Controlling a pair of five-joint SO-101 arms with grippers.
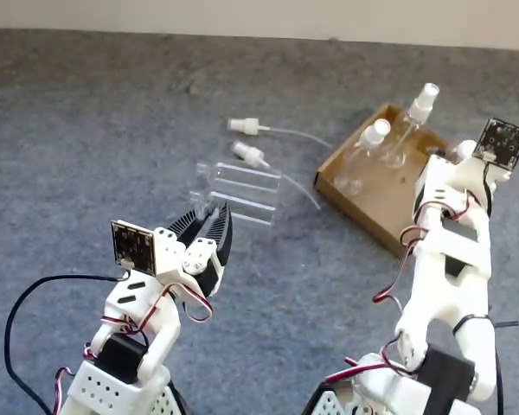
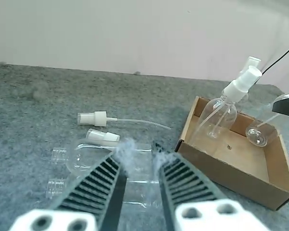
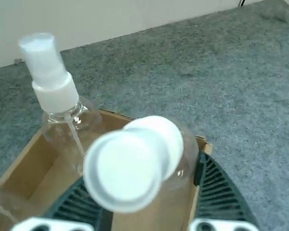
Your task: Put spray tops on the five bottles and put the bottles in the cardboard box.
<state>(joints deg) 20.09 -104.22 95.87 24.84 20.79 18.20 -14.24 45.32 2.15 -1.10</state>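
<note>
High view: the left tool (image 1: 209,226) is near two uncapped bottles (image 1: 242,192) lying on the bench (image 1: 86,130), with two spray tops (image 1: 246,127) beside them. Left wrist view: its jaws stand apart. Right wrist view: the right tool (image 3: 144,192) clamps a capped bottle (image 3: 135,163) in the box (image 3: 33,159), beside a second capped bottle (image 3: 53,91).

Carpet (image 1: 86,130) left of the loose parts: open run. 2 uncapped bottles (image 1: 242,179) lie just ahead of left gripper (image 2: 141,156), jaws slightly apart. 2 spray tops (image 1: 244,126) with trailing tubes lie just beyond. Cardboard box (image 2: 226,175): far end crowded by 2 standing bottles (image 3: 62,120), plus capped bottle (image 3: 130,168) clamped in right gripper (image 3: 142,175). Right arm (image 1: 445,242) overhangs near corner.
</note>
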